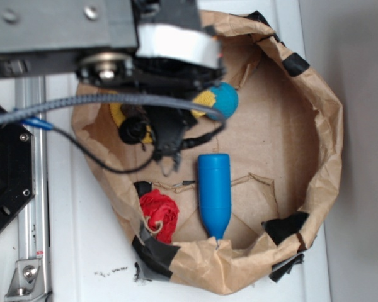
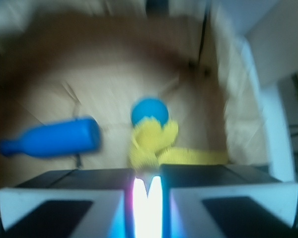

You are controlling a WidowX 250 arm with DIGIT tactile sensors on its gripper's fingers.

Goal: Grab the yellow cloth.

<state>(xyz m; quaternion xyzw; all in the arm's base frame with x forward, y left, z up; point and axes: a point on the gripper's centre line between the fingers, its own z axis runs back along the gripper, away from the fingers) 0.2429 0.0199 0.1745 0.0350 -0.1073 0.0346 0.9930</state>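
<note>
The yellow cloth [image 2: 154,145] lies bunched on the brown paper floor just in front of my gripper [image 2: 148,181]. Its near end runs into the narrow slit between the two jaws, which stand almost together. In the exterior view the arm covers most of the cloth. Only yellow patches show, one beside the blue ball [image 1: 205,99] and one at the arm's left. The gripper [image 1: 167,151] hangs low inside the bag there. The wrist view is blurred.
A blue ball [image 2: 149,111] touches the cloth's far side. A blue bottle [image 1: 214,192] lies on its side mid-bag, and a red knitted bundle [image 1: 159,214] sits by the front wall. Crumpled brown paper bag walls [image 1: 321,126] ring everything.
</note>
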